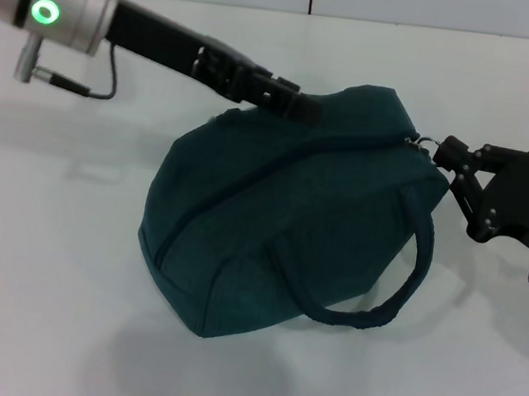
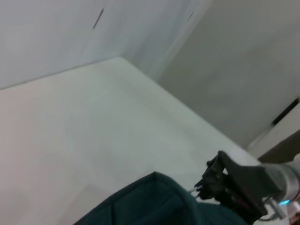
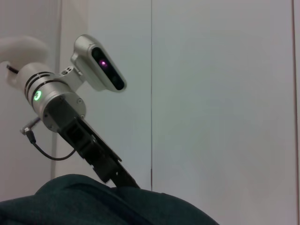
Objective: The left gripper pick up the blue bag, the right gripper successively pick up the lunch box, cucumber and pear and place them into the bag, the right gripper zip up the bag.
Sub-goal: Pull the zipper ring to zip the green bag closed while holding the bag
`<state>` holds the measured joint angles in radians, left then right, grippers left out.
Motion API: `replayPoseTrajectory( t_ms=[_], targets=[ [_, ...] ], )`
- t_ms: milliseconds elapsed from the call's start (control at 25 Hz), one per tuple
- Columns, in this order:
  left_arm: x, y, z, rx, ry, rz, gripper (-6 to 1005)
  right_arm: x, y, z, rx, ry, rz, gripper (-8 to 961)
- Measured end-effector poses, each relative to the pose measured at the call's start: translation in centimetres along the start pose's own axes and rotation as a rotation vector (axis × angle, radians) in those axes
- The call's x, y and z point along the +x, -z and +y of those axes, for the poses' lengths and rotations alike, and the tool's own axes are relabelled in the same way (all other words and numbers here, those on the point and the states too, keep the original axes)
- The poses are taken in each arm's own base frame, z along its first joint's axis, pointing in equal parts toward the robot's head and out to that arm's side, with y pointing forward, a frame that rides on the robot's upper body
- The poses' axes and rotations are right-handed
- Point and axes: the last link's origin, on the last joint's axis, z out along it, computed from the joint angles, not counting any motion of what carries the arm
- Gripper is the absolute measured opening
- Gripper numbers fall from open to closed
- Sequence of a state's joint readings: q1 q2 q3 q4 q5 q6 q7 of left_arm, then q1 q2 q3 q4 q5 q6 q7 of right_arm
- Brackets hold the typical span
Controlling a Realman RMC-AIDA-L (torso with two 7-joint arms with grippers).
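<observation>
The blue bag [image 1: 280,228] lies tilted on the white table, bulging, with its zipper line closed along the top. My left gripper [image 1: 293,100] is half open at the bag's upper far edge. My right gripper [image 1: 444,154] is at the bag's right end, fingertips pinched at the metal ring pull [image 1: 426,141]. One loop handle [image 1: 405,286] hangs toward the front. The bag also shows in the left wrist view [image 2: 150,204] with the right gripper [image 2: 205,183] beside it, and in the right wrist view [image 3: 89,201]. The lunch box, cucumber and pear are out of view.
The white table [image 1: 42,306] spreads around the bag. A wall with a vertical seam [image 3: 151,84] stands behind the table. The left arm's cable [image 1: 105,84] hangs near its wrist.
</observation>
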<state>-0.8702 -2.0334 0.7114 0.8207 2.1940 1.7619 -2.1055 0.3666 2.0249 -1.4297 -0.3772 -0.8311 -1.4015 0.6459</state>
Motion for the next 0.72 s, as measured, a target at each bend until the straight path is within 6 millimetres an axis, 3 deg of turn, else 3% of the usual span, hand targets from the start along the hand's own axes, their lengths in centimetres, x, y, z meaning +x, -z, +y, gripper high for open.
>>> replayPoseTrajectory(
  t_ms=[160, 720],
  targets=[
    [0.5, -1.2, 0.1, 0.03, -0.003, -0.064, 583, -0.1, 0.0, 0.0, -0.003, 0.0, -0.008, 7],
    [1.4, -2.1, 0.0, 0.06, 0.009, -0.077, 544, -0.8, 0.1, -0.5, 0.016, 0.009, -0.045, 6]
  ],
)
